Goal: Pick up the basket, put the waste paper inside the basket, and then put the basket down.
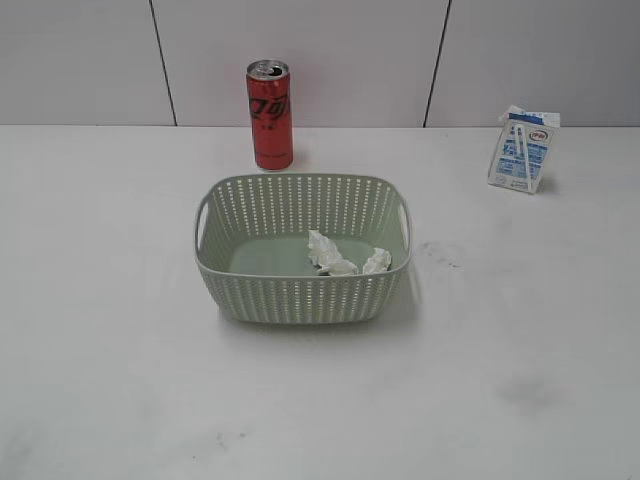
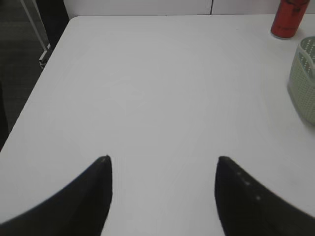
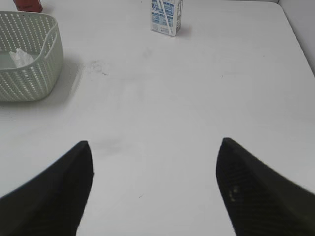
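Note:
The pale sage-green basket point(image 1: 300, 298) stands upright on the white table near the middle. Crumpled white waste paper wads point(image 1: 340, 257) lie inside it at the right front. The basket's edge shows at the right of the left wrist view point(image 2: 304, 83) and at the upper left of the right wrist view point(image 3: 29, 73), with waste paper point(image 3: 19, 57) inside. My left gripper point(image 2: 162, 160) is open and empty over bare table, left of the basket. My right gripper point(image 3: 155, 143) is open and empty over bare table, right of the basket. Neither gripper shows in the exterior view.
A red drink can point(image 1: 269, 114) stands behind the basket and also shows in the left wrist view point(image 2: 290, 19). A white-and-blue drink carton point(image 1: 522, 149) stands at the back right, also in the right wrist view point(image 3: 166, 16). The table's left edge point(image 2: 37, 88) drops off.

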`<state>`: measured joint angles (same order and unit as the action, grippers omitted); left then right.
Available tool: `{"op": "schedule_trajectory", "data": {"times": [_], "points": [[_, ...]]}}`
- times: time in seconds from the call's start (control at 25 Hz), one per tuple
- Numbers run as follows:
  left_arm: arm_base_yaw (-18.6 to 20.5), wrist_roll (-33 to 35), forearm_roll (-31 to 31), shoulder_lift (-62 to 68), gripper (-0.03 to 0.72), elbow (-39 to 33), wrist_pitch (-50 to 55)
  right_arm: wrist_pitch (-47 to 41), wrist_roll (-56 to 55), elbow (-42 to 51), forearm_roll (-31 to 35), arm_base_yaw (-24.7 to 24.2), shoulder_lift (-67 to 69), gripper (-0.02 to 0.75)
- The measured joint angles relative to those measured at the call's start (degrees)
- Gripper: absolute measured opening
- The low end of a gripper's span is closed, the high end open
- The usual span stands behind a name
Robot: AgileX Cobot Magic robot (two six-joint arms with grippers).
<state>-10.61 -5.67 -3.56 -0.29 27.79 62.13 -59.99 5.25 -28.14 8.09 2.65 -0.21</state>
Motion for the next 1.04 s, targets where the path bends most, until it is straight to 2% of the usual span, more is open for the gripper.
{"op": "schedule_trajectory", "data": {"times": [0.36, 0.76, 1.04], "points": [[0.11, 0.0, -0.06, 0.0, 0.475, -0.05, 0.0, 0.0, -0.22, 0.0, 0.06, 0.07, -0.05, 0.589], [7.75, 0.0, -0.06, 0.0, 0.463, -0.05, 0.0, 0.0, -0.46, 0.0, 0.06, 0.07, -0.05, 0.589], [8.04, 0.0, -0.06, 0.0, 0.446, -0.05, 0.0, 0.0, -0.46, 0.0, 0.06, 0.07, -0.05, 0.589]]}}
